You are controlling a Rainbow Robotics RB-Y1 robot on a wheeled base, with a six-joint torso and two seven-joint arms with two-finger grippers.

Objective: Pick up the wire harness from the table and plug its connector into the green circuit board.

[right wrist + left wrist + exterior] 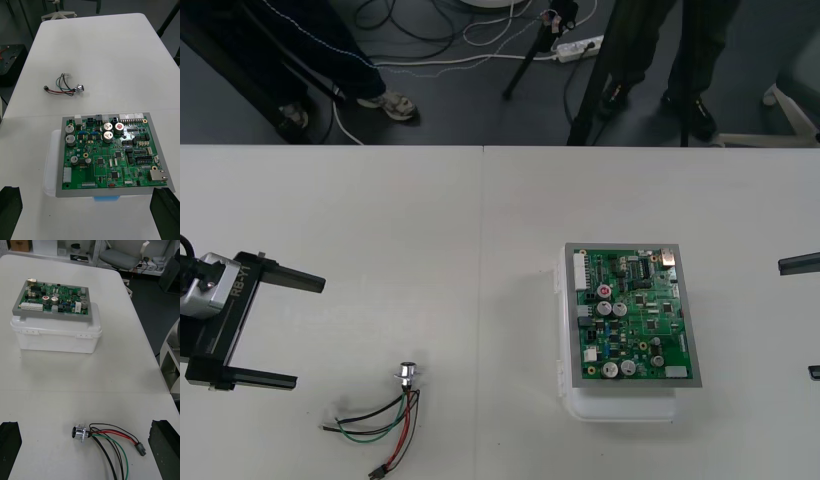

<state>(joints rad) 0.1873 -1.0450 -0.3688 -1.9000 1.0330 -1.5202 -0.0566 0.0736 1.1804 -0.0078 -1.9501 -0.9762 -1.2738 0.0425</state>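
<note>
The wire harness (pixel 385 420) lies loose on the tabletop (pixel 430 230), on the robot's left. The left pincer (pixel 307 332) stands wide open well above the table. The green circuit board (pixel 635 315) sits well apart on its white base (pixel 620 405), with the right pincer (pixel 808 318), also wide open, beyond it.

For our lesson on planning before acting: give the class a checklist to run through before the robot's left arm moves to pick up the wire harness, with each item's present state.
1. Left gripper open: ok, fingers far apart.
2. Harness lying free on the table: ok, nothing on it.
3. Plug exposed for gripping: ok.
4. Board level on its white base: ok.
5. Right gripper open, out of the way at its own side: ok.
6. Which connector on the board fits the plug: cannot tell.
</note>
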